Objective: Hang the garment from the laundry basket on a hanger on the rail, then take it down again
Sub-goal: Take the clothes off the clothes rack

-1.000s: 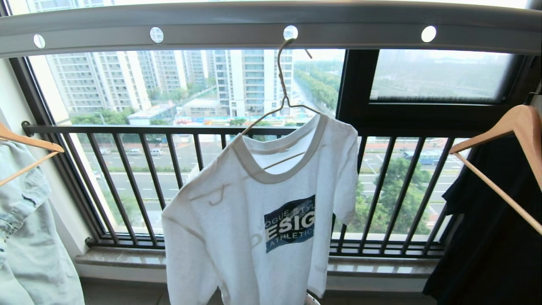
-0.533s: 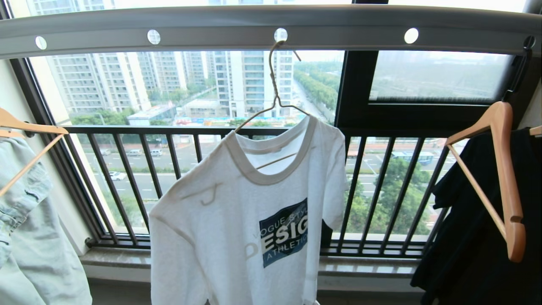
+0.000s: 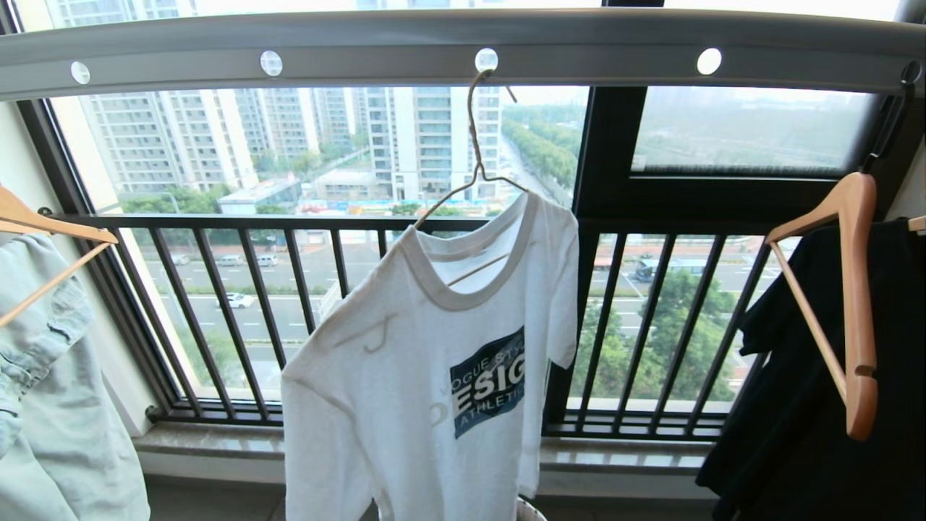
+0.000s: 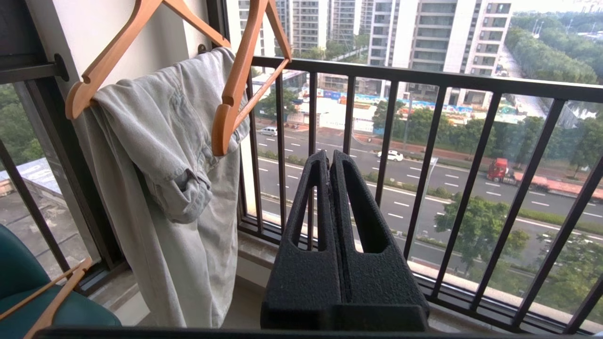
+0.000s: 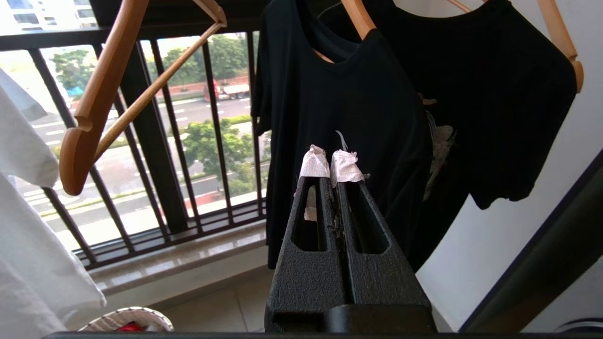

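The garment (image 3: 427, 369), a white T-shirt with a blue square logo, hangs tilted on the thin cream hanger (image 3: 474, 145). The hanger's hook sits in a round hole of the grey rail (image 3: 405, 47). An edge of the garment (image 5: 28, 226) shows in the right wrist view. The rim of the laundry basket (image 3: 532, 510) peeks out below the shirt; the laundry basket (image 5: 129, 320) holds something red. My left gripper (image 4: 328, 155) is shut and empty, pointing at the window bars. My right gripper (image 5: 330, 162), its tips wrapped in white tape, is shut and empty in front of black shirts. Neither arm shows in the head view.
A pale denim garment (image 3: 51, 405) on a wooden hanger (image 3: 51, 228) hangs at the left. A bare wooden hanger (image 3: 850, 289) and black shirts (image 3: 817, 405) hang at the right. Black window railing bars (image 3: 311, 221) and a stone sill (image 3: 217, 441) run behind. A teal seat (image 4: 28, 292) is near the left gripper.
The rail has shifted sideways a little. The shirt and hanger have swung slightly, and the wooden hanger on the right has come into fuller view.
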{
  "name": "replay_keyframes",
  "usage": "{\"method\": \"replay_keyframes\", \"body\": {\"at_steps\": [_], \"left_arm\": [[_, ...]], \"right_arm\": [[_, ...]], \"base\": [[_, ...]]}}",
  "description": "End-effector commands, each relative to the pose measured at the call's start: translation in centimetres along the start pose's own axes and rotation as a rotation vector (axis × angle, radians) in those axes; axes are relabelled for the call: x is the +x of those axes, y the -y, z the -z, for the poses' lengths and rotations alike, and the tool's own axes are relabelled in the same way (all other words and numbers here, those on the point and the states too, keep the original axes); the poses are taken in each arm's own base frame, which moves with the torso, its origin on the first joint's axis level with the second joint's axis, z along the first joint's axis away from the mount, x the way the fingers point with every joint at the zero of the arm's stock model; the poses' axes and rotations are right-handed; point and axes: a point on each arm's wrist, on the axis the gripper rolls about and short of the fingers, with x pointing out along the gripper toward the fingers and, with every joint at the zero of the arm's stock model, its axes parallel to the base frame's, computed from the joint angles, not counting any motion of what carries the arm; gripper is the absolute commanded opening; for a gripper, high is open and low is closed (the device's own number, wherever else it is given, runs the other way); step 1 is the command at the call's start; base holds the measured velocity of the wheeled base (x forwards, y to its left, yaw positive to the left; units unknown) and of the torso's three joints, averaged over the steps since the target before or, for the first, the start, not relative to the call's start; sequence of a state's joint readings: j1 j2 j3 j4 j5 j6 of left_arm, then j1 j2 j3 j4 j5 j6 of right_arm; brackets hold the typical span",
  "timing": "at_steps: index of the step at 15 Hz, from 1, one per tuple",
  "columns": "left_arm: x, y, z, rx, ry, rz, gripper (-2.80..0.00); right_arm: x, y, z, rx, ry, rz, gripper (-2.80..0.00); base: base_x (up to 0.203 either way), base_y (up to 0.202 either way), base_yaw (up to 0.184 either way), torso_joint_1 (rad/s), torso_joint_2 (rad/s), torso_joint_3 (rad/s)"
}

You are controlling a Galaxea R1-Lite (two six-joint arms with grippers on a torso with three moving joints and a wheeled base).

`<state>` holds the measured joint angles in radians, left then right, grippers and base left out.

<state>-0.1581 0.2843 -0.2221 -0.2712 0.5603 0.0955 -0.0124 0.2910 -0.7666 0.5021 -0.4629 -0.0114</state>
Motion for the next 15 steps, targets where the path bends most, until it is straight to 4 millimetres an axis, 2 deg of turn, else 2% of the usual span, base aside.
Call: {"method": "replay_keyframes", "body": {"at_steps": [1,3,5,10,12,15], "left_arm": [[0.1,0.2,2.3,0.049,0.01,-0.026,-2.8],[0.1,0.3,3.8,0.107,0.018,-0.068,-2.8],[0.1,0.1,3.2,0.151,0.035,-0.117,-2.8],[0.0,0.0,2.0,0.2,0.055,-0.191,-2.8],[-0.5,-0.1,1.9,0.245,0.053,-0.294,-2.8],[-1.2,-0.1,3.6,0.242,0.055,-0.21,-2.8]], "right_arm": [[0.1,-0.8,1.1,-0.03,-0.036,0.027,-2.8],[1.0,-1.3,2.0,-0.028,-0.047,-0.074,-2.8],[2.1,-1.9,1.8,0.002,-0.067,-0.144,-2.8],[3.0,-2.4,0.8,0.011,-0.082,-0.28,-2.8],[3.2,-2.5,1.5,0.007,-0.101,-0.288,-2.8],[2.2,-2.1,3.7,-0.011,-0.082,-0.293,-2.8]], "base": [[0.0,0.0,0.0,0.0,0.0,0.0],[0.0,0.0,0.0,0.0,0.0,0.0],[0.0,0.0,0.0,0.0,0.0,0.0],[0.0,0.0,0.0,0.0,0.0,0.0],[0.0,0.0,0.0,0.0,0.0,0.0],[0.0,0.0,0.0,0.0,0.0,0.0]]}}
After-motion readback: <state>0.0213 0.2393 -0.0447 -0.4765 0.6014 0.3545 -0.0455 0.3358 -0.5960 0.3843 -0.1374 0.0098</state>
